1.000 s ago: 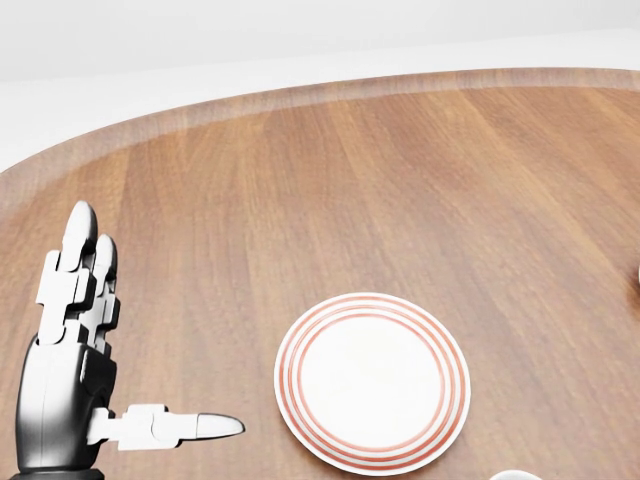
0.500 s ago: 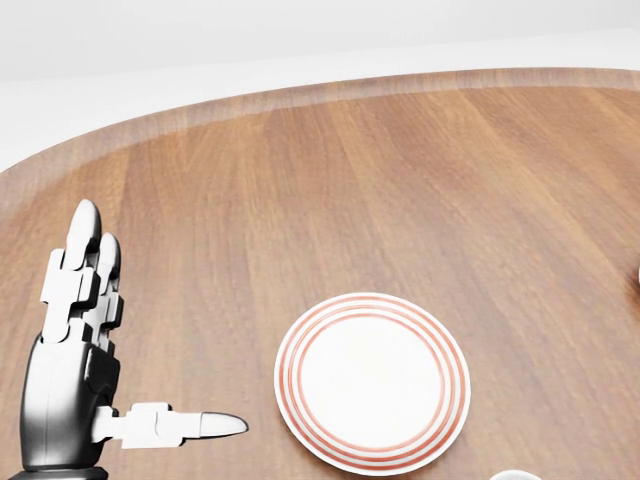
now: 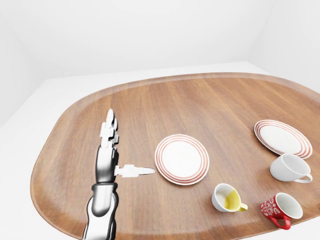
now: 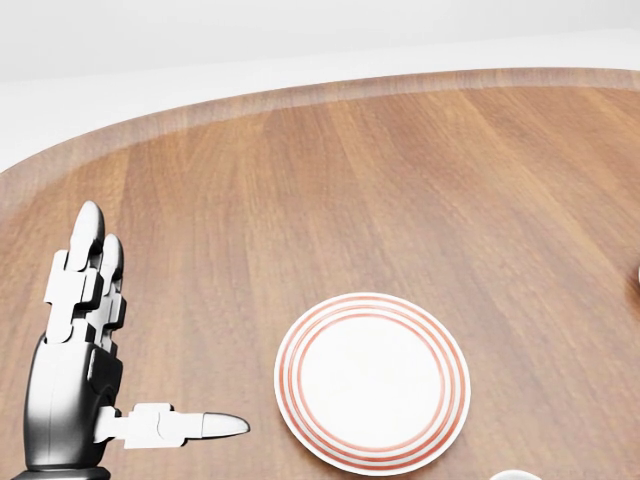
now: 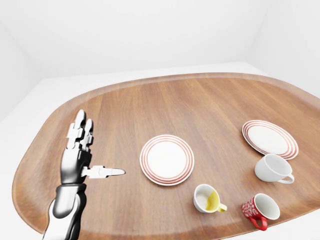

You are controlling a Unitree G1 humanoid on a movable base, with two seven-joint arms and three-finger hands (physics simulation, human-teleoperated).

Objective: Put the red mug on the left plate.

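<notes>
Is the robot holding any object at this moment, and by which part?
Nothing is held: the left hand hovers with open fingers, and the red mug stands alone.

My left hand (image 3: 106,160) hovers over the wooden table (image 3: 210,105), fingers extended, thumb pointing toward the left plate (image 3: 182,159). At lower right lie the red mug (image 3: 280,209), a yellow-lined cup (image 3: 227,198), a white cup (image 3: 289,168) and a second plate (image 3: 283,138).
</notes>
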